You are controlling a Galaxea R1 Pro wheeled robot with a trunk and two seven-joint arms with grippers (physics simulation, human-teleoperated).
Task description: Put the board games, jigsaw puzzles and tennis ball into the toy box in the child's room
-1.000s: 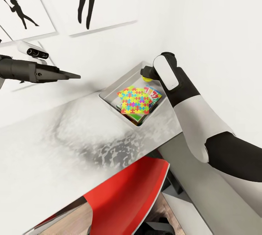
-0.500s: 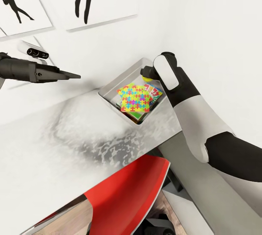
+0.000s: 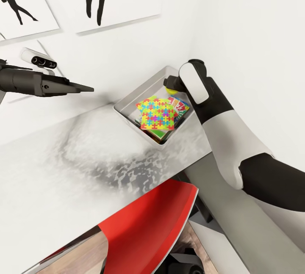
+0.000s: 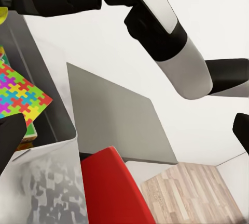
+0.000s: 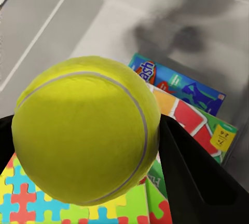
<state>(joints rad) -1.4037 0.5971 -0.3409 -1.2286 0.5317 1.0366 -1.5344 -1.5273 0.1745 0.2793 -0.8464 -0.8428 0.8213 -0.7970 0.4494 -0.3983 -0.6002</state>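
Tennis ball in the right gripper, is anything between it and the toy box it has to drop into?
Nothing visible blocks it. The tennis ball sits in the right gripper directly above the open toy box. Beneath it lie only toys already inside: a jigsaw puzzle on top of the board games.

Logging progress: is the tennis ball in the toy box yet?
Not yet: tennis ball sits clamped in the right gripper above the toy box.

The head view looks down from above over the tabletop [image 3: 63, 172] and toy box [image 3: 127, 103]. The right wrist view sits close above that box [image 5: 171, 21]; the left wrist view sees its side [image 4: 44, 89] from nearby.
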